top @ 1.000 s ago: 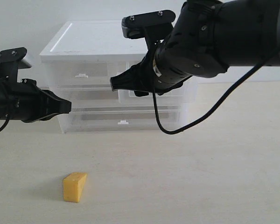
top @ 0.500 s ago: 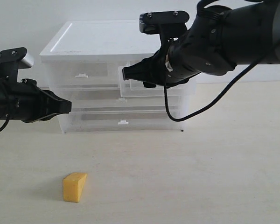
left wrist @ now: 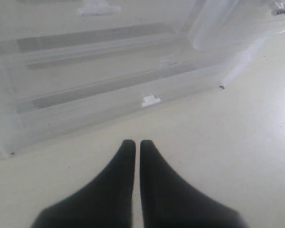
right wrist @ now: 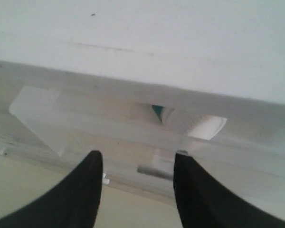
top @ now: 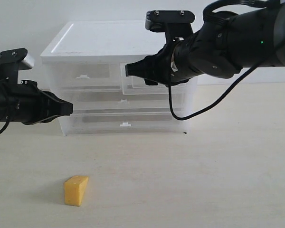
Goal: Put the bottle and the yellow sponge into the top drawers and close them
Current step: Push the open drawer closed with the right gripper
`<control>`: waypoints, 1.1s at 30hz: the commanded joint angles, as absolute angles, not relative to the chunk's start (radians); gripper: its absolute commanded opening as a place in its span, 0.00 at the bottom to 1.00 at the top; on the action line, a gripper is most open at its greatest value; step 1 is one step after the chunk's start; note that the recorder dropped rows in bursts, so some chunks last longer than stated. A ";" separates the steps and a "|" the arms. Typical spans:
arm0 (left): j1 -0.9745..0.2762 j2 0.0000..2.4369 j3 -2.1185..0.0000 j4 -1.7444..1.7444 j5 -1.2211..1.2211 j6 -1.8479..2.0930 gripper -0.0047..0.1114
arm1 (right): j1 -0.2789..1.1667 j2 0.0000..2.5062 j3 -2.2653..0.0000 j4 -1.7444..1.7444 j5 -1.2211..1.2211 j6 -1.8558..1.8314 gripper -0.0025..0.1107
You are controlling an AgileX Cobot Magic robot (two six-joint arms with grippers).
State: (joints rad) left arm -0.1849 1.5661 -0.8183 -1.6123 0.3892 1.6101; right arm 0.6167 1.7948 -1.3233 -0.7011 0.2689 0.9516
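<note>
The yellow sponge point(top: 76, 190) lies on the table at the front left, far from both grippers. The bottle point(right wrist: 157, 112) shows only in the right wrist view, as a teal patch and a white end seen through the translucent top right drawer point(top: 133, 88). That drawer still sticks out a little from the chest point(top: 104, 40). My right gripper point(top: 128, 70) point(right wrist: 137, 159) is open just in front of it, its fingers on either side of the tab handle point(right wrist: 154, 164). The top left drawer point(top: 83, 76) is shut. My left gripper point(top: 69, 109) point(left wrist: 134, 143) is shut and empty, left of the chest.
Two full-width drawers point(top: 126, 124) sit shut below the top ones, and the lower one's handle point(left wrist: 150, 100) faces my left gripper. A black cable point(top: 180, 114) hangs from the right arm in front of the chest. Table surface lies between sponge and chest.
The right arm has moved toward the chest and the top right drawer has slid most of the way in. The left arm and the sponge have stayed put.
</note>
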 commanded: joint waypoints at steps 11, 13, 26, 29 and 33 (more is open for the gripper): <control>-0.184 1.554 -0.814 -1.618 0.396 1.622 0.07 | 0.587 1.865 -1.410 -0.713 0.200 0.968 0.40; -0.184 1.554 -0.814 -1.618 0.397 1.629 0.07 | 0.587 1.867 -1.416 -0.713 0.203 0.968 0.40; -0.184 1.554 -0.814 -1.618 0.392 1.629 0.07 | 0.590 1.809 -1.417 -0.379 0.372 0.647 0.40; -0.184 1.554 -0.814 -1.618 0.392 1.629 0.07 | 0.590 1.781 -1.417 -0.370 0.431 0.616 0.40; -0.184 1.554 -0.814 -1.618 0.392 1.629 0.07 | 0.590 1.751 -1.417 -0.393 0.511 0.586 0.35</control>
State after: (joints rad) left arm -0.1849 1.5661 -0.8183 -1.6123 0.3892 1.6240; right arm 0.5968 1.7796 -1.4077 -0.3826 0.4599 0.6117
